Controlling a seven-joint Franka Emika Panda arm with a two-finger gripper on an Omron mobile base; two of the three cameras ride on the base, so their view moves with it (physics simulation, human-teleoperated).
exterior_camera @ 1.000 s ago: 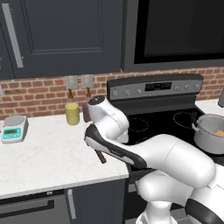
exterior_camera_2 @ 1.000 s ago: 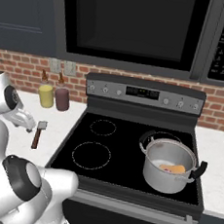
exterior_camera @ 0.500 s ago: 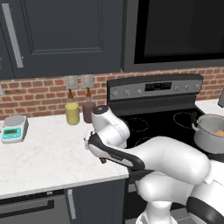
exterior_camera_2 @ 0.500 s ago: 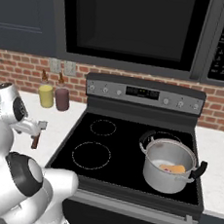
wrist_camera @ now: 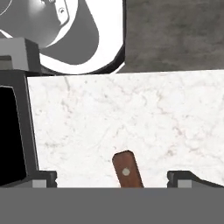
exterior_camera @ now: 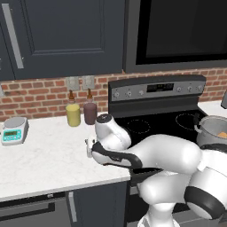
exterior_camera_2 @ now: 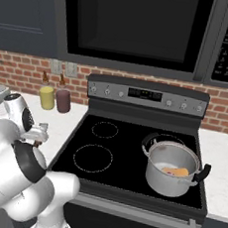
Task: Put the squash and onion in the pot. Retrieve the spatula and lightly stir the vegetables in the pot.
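1. Over the last second your white arm has been dropping toward the white marble desk [wrist_camera: 131, 113] just left of the black glass-top stove [exterior_camera_2: 126, 154]. The two-finger gripper [wrist_camera: 113, 178] is now hanging low over the spot where the short spatula with the dark brown wooden handle [wrist_camera: 127, 170] is lying.
2. A second ago the right base view was showing that spatula in the open, left of the stove. Now the hand is covering it there, so you are moving from approach into the grasp.
3. The hand view is giving you what the base views are not. The rounded end of the brown handle is lying between the two dark finger tips, with bare marble on both sides of it. The jaws are standing apart and are not gripping anything yet. The grey blade is lying below the frame edge.
4. The base views are supplying the rest. The shiny silver steel pot [exterior_camera_2: 171, 173] is sitting on the front right burner of the stove, well apart from the gripper.
5. The tan-orange squash [exterior_camera_2: 178, 171] is already lying inside that pot. Something paler is sitting beside it, but you cannot tell from here whether it is the small purple onion piece.
6. Judging by this, loading is looking done, and closing on the handle is likely coming next.
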